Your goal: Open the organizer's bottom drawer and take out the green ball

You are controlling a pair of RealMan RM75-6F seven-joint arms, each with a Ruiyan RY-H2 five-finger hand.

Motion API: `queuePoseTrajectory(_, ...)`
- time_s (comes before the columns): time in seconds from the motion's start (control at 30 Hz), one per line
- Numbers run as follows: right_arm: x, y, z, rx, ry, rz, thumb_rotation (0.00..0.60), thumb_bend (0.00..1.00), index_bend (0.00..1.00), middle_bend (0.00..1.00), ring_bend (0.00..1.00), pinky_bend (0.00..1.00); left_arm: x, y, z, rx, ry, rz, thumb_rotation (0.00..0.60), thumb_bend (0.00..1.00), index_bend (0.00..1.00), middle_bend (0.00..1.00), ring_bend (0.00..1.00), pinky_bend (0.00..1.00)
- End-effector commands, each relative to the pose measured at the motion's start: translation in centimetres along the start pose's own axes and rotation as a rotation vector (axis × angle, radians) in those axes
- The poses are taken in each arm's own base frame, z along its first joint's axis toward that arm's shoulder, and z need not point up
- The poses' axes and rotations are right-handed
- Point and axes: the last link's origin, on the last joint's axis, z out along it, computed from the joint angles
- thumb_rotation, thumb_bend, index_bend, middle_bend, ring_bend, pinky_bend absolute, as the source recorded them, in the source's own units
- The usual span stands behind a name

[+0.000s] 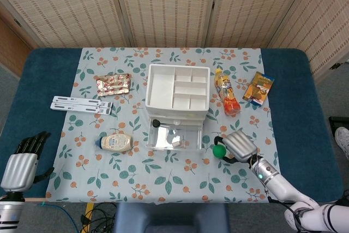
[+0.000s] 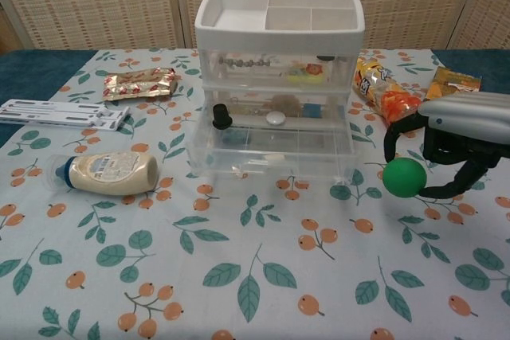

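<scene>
left hand (image 1: 19,167): cut by bottom edge | right hand (image 2: 470,137): cut by right edge
</scene>
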Motion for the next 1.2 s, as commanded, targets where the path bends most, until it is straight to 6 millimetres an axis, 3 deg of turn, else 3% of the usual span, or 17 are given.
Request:
queuePoseTrajectory(0.03,-0.8,-0.2,0.8,-0.006,-0.009,0.036,0.6,0.39,0.49,1.0,1.0,1.0,0.0,0.0,0.0,0.001,-0.001,0.001,0.6,0.18,0.1,0.12,0.14,0.13)
queuePoseTrajectory(0.43,-2.3,-0.6,2.4,-0.017,-0.043,0.068,0.6,0.37,0.46,0.99,1.0,1.0,-0.3,-0.1,0.1,0.0,-0.011,-0.001,0.6,0.18,0.1,0.12,0.14,0.13)
queuePoseTrajectory(0.83,-2.2,-0.7,2.4,-0.028,-0.043,0.08,0.6,0.37,0.23,0.99,1.0,1.0,-0.3,-0.3,-0.1,0.005,-0.008,-0.006,0.6,0.18,0.1,0.12,0.14,0.13)
queuePoseTrajectory(1.03,-1.0,-0.6,1.3,-0.03,-0.005,0.08,0.6,0.37,0.2,0.99,1.0,1.0,-0.2,-0.3,-0.1,0.003,-0.003,-0.007,0.6,0.18,0.1,0.12,0.14,0.13)
queuePoseTrajectory(1.2,1.2,0.1,-1.1,-0.049,0.069,0.054,0.6,0.37,0.2,0.99,1.0,1.0,-0.1,-0.3,0.0,-0.002,0.002,-0.007,0.6,0.18,0.1,0.12,0.14,0.13)
